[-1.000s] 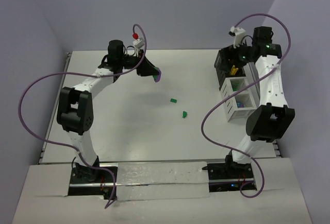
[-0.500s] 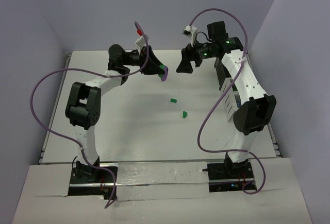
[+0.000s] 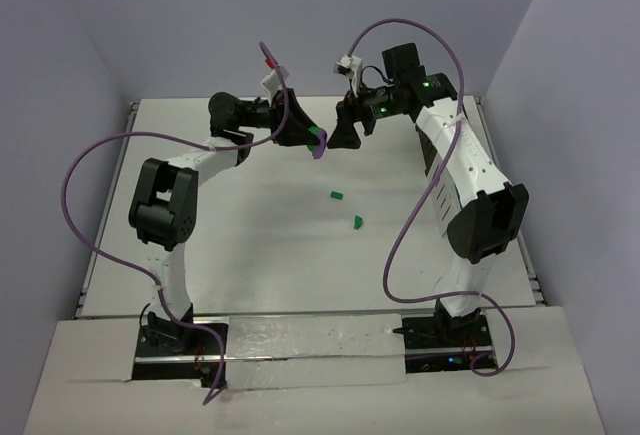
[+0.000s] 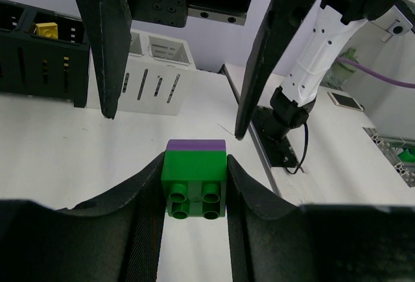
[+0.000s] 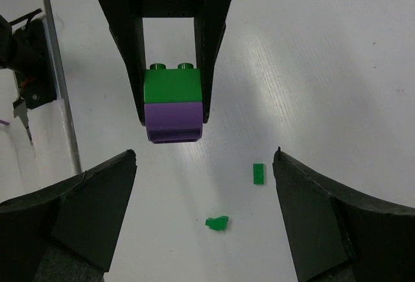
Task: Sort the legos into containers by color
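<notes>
We see the green-and-purple brick pair held above the far part of the table, with the left gripper clamped on it. The right gripper faces it close by, its fingers spread wide. Two loose green pieces lie on the table nearer us.

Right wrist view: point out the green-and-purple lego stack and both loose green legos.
green-and-purple lego stack (image 5: 171, 87), right wrist view, green half
flat green lego (image 5: 259, 174), right wrist view, centre
chunky green lego (image 5: 218, 223), right wrist view, centre
</notes>
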`<state>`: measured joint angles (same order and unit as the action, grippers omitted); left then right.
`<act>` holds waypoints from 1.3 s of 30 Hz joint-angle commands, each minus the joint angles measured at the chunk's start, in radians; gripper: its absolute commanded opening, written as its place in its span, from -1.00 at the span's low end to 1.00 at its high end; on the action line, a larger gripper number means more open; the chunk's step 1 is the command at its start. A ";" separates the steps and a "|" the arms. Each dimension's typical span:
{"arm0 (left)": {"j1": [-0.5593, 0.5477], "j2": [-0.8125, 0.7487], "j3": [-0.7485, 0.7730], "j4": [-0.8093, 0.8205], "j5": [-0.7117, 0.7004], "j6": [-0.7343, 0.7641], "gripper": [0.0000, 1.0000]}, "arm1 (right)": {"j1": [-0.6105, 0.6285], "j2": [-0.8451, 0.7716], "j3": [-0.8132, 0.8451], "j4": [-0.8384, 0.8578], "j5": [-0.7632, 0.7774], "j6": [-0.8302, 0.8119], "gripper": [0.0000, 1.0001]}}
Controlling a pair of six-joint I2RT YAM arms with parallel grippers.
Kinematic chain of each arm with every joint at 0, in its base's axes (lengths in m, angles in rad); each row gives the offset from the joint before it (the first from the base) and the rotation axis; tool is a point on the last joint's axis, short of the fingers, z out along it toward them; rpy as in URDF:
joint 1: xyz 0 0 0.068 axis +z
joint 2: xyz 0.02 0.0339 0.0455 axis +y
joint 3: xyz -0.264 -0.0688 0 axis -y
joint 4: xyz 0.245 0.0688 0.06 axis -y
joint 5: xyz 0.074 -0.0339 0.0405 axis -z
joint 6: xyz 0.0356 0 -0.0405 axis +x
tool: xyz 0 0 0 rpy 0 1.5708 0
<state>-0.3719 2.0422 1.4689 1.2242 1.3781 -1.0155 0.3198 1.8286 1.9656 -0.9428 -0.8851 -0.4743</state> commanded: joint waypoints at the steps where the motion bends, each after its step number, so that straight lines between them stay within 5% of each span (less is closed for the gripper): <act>1: -0.007 -0.014 0.046 0.063 0.001 -0.006 -0.94 | 0.020 -0.013 0.013 0.011 -0.034 -0.025 0.87; 19: -0.009 -0.038 0.026 0.123 -0.006 -0.048 -0.93 | 0.067 0.032 0.021 0.028 -0.069 -0.009 0.75; 28: -0.010 -0.047 0.018 0.126 -0.004 -0.054 -0.90 | 0.081 0.036 0.028 0.069 -0.067 0.024 0.06; 30: -0.010 -0.049 0.014 0.127 -0.004 -0.055 -0.86 | 0.082 0.039 0.032 0.070 -0.071 0.026 -0.21; 33: -0.007 -0.055 0.009 0.123 -0.003 -0.055 -0.41 | 0.083 0.048 0.040 0.051 -0.065 0.016 -0.67; 37: 0.011 -0.068 -0.003 0.118 0.006 -0.053 0.11 | 0.083 0.036 0.020 0.034 -0.049 -0.014 -0.93; 39: 0.022 -0.079 -0.013 0.118 0.019 -0.055 0.20 | 0.081 0.020 -0.003 0.032 -0.030 -0.034 -1.00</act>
<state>-0.3657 2.0371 1.4652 1.2920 1.3782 -1.0676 0.3942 1.8576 1.9644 -0.9226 -0.9284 -0.4651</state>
